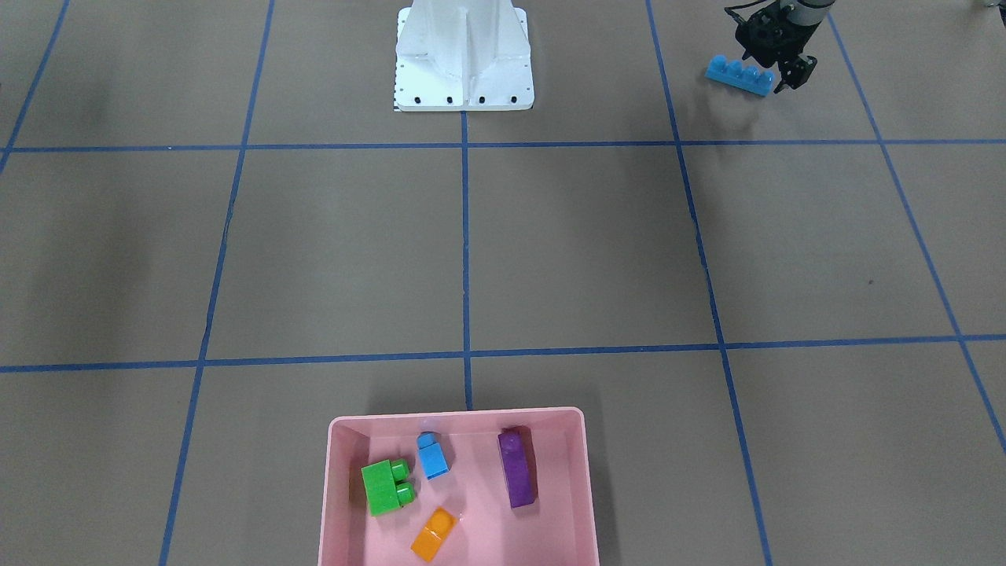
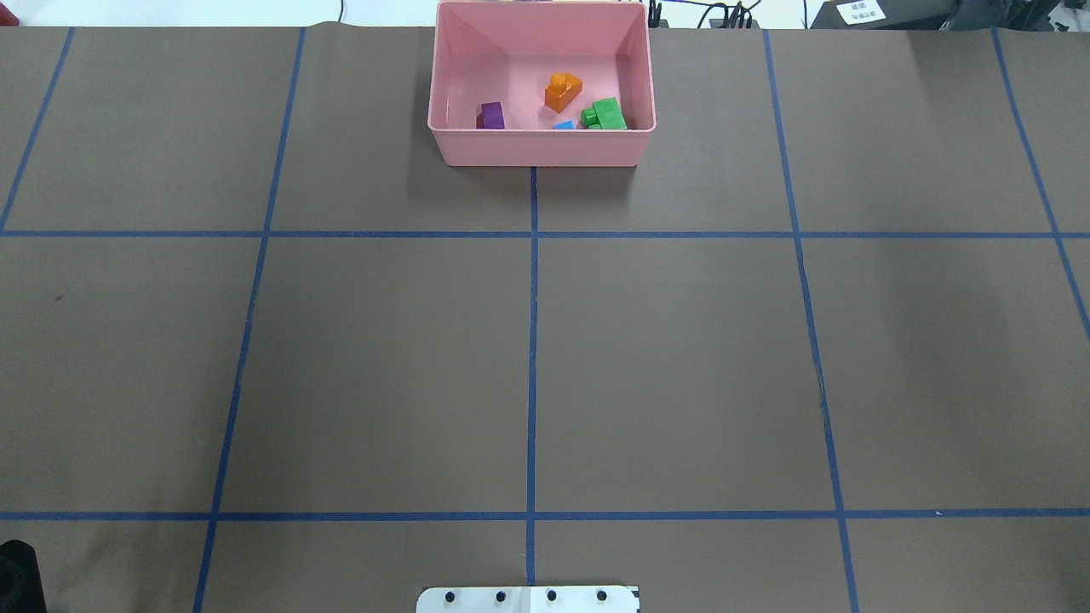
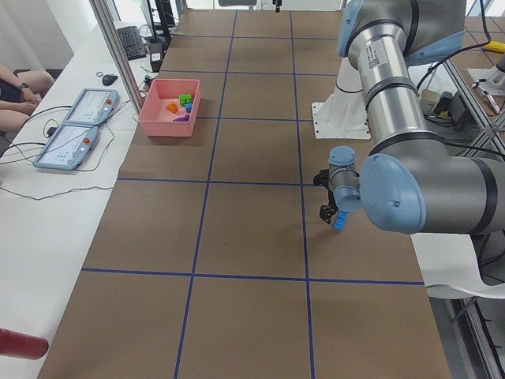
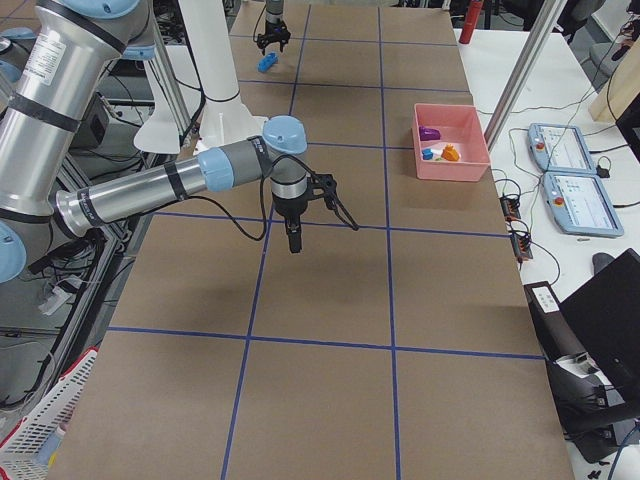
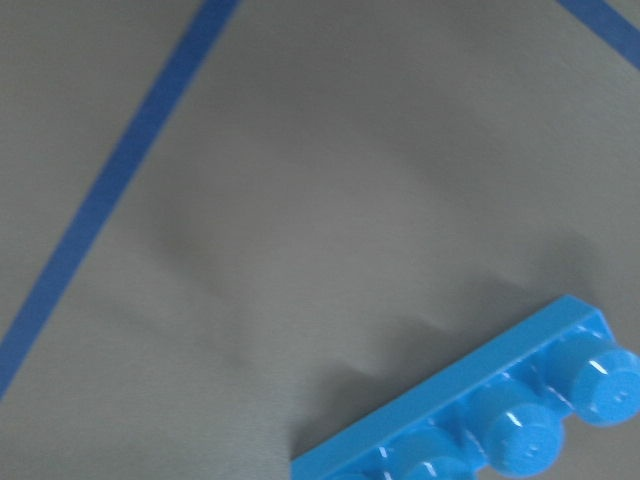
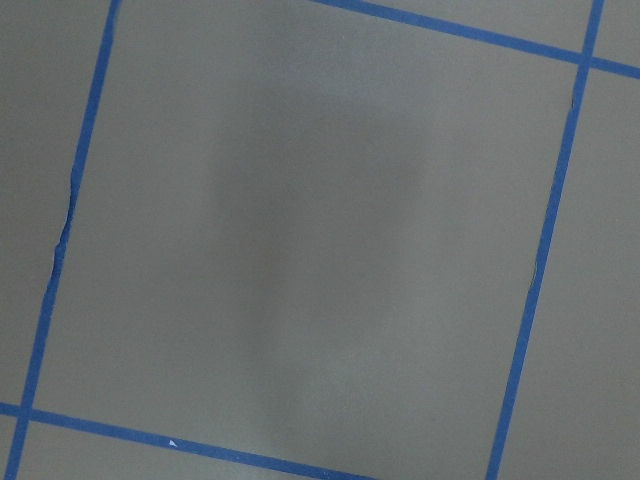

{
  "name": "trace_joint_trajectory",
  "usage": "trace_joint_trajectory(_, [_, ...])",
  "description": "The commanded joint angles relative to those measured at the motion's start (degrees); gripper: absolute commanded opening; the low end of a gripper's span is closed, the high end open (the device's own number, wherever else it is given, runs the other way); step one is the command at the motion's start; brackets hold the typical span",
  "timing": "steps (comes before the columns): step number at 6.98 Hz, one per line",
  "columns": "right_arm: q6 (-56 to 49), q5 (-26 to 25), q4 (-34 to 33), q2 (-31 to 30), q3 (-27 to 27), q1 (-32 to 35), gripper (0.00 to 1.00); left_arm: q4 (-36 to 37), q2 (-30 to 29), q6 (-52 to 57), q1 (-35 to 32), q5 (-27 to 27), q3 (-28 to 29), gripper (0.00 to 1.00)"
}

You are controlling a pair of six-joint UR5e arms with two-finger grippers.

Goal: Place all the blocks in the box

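Note:
The long blue block (image 1: 739, 75) lies on the brown table near the robot's base side, also low in the left wrist view (image 5: 500, 430). My left gripper (image 1: 774, 71) hangs right over its one end, fingers spread, open, not closed on it. The pink box (image 1: 456, 420) stands at the far edge with the green block (image 1: 387, 486), small blue block (image 1: 432, 456), purple block (image 1: 517, 468) and orange block (image 1: 434, 534) inside. My right gripper (image 4: 293, 240) points down over bare table mid-way along; it is open.
The white robot base (image 1: 464, 59) stands at the table's near-robot edge. Blue tape lines (image 2: 532, 340) grid the brown cover. Two control tablets (image 3: 79, 118) lie on the side bench beside a seated person's arm (image 3: 16, 87).

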Motion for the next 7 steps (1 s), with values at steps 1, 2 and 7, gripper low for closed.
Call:
trace_joint_trajectory(1, [0.03, 0.50, -0.05, -0.01, -0.03, 0.19, 1.00, 0.07, 0.02, -0.05, 2.72, 0.72, -0.18, 1.00])
trace_joint_trajectory(2, [0.03, 0.50, -0.05, -0.01, -0.03, 0.19, 1.00, 0.07, -0.07, -0.14, 3.51, 0.90, -0.09, 1.00])
trace_joint_trajectory(7, [0.11, 0.50, -0.05, 0.26, -0.55, 0.19, 1.00, 0.16, -0.95, -0.31, 4.22, 0.99, 0.44, 0.99])
